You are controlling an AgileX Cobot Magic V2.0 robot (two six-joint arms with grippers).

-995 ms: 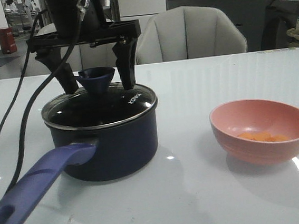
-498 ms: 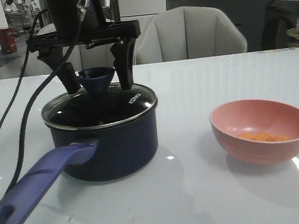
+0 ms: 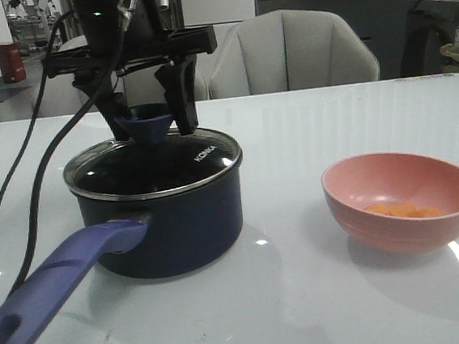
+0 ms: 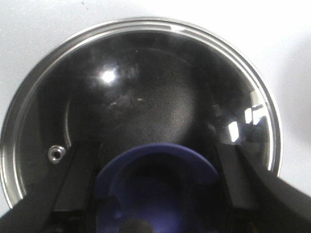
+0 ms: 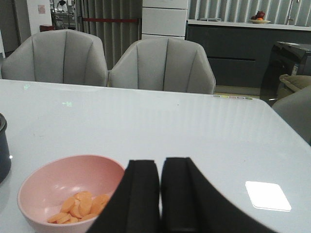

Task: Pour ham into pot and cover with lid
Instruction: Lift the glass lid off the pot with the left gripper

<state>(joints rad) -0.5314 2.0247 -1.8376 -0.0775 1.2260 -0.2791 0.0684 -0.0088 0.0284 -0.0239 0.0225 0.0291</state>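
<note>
Closed in on the knob (image 3: 149,119) since a second ago: left gripper (image 3: 149,115) apparently pinching it, lid (image 3: 152,163) seated on pot (image 3: 165,219). Risked slipping off the flare. Right gripper (image 5: 159,194) pressed together; ham (image 3: 402,209) left in pink bowl (image 3: 355,209)

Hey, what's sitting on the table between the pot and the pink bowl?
Nothing: in the front view, only bare table separates the pot from the pink bowl.

Front low, faces pot (image 3: 165,219); right wrist view shows bowl (image 5: 68,194).
</note>
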